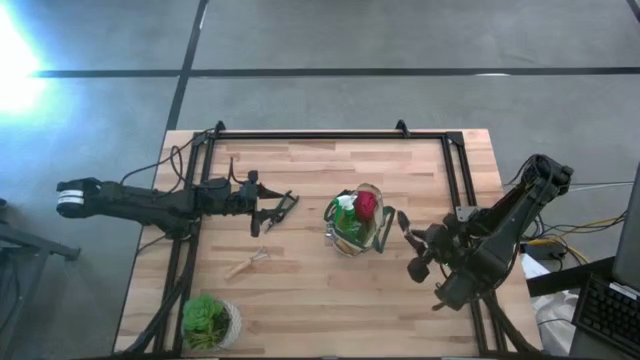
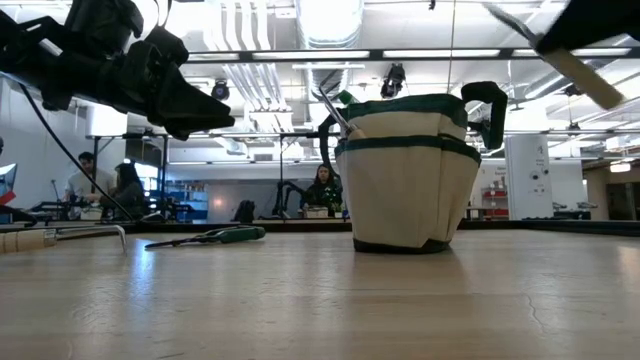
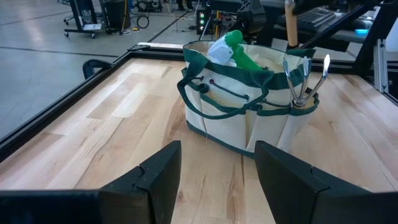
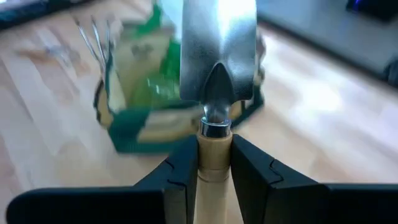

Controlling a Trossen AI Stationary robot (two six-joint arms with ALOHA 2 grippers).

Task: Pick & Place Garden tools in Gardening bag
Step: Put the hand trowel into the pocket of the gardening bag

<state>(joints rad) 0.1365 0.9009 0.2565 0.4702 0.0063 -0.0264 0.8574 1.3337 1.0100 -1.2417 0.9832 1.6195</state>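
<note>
Holding the trowel (image 4: 217, 68) by its handle, right pincer (image 4: 214, 165) points blade-first at the gardening bag (image 4: 168, 93), toward surface centre.

Both arms are built of dark, near-black links, seen from above on either side of the gardening bag (image 1: 355, 222); the left arm (image 1: 150, 200), on the bag's left, is a slim run of jointed segments with a white band around its outer end and thin black cables trailing beside it; the right arm (image 1: 500, 235), on the bag's right, is bulkier, with rounded joint housings and cables looping off its base. The left gripper (image 3: 214, 180) has two broad, matte black fingers with angular, faceted faces; the right gripper (image 4: 214, 171) has matching black fingers with stepped, notched inner edges.
</note>
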